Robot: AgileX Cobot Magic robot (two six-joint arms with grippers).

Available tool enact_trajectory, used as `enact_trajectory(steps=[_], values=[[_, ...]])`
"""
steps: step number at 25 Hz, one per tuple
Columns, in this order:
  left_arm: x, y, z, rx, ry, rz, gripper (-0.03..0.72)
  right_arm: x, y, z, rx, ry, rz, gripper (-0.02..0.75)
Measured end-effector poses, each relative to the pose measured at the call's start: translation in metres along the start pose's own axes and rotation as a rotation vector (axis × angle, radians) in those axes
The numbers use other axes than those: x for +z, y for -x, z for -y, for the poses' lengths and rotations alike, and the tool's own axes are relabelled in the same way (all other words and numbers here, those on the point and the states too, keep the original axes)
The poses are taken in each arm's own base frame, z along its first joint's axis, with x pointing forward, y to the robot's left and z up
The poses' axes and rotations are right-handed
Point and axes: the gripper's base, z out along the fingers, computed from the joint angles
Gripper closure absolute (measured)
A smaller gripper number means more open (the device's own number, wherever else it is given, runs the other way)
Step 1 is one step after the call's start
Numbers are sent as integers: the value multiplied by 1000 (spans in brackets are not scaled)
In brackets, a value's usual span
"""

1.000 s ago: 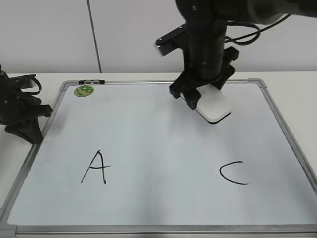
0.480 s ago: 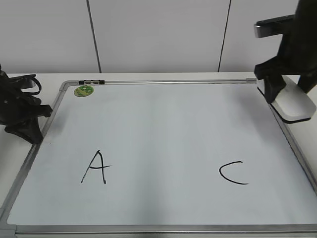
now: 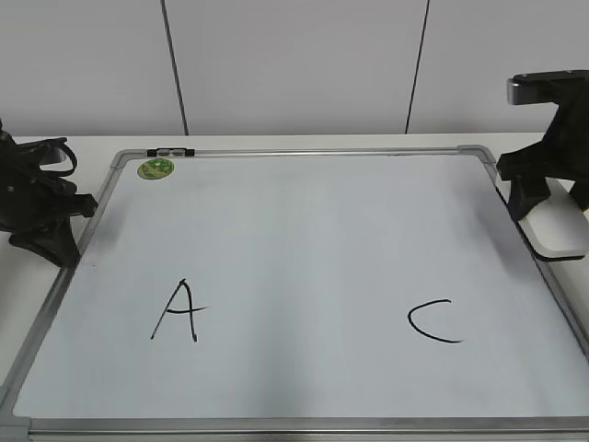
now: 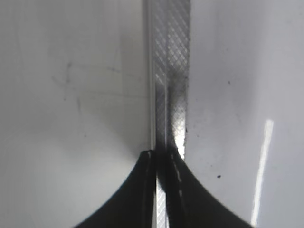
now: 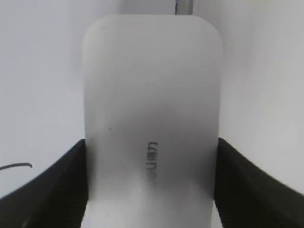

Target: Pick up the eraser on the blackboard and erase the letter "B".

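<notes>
The blackboard (image 3: 294,230) is a white dry-erase board in a silver frame, lying flat. It bears a black "A" (image 3: 177,311) and a black "C" (image 3: 433,320); no letter "B" shows between them. My right gripper (image 3: 549,207) is shut on the white eraser (image 3: 558,228), at the board's right edge, beside the frame. In the right wrist view the eraser (image 5: 152,123) fills the gap between both jaws (image 5: 152,190). My left gripper (image 3: 46,216) rests off the board's left edge; in its wrist view the jaws (image 4: 164,156) are shut over the frame (image 4: 171,71).
A small round green magnet (image 3: 155,168) sits at the board's far left corner, next to a dark clip on the frame (image 3: 170,151). A white wall stands behind the table.
My right gripper has carried the eraser from the board's upper middle to the right, past the right frame edge, and lowered it. The left arm has not moved.
</notes>
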Motion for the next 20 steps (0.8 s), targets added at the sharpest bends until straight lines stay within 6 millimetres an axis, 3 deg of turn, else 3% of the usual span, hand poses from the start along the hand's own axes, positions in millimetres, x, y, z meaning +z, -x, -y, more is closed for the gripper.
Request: enact_trajectory(steps=[7,20], values=[[0,0,0,1,-1,0,678,2,8,0,42,8,83,190],[0,0,0,1,-1,0,678,34,10,1,88,9,24,191]])
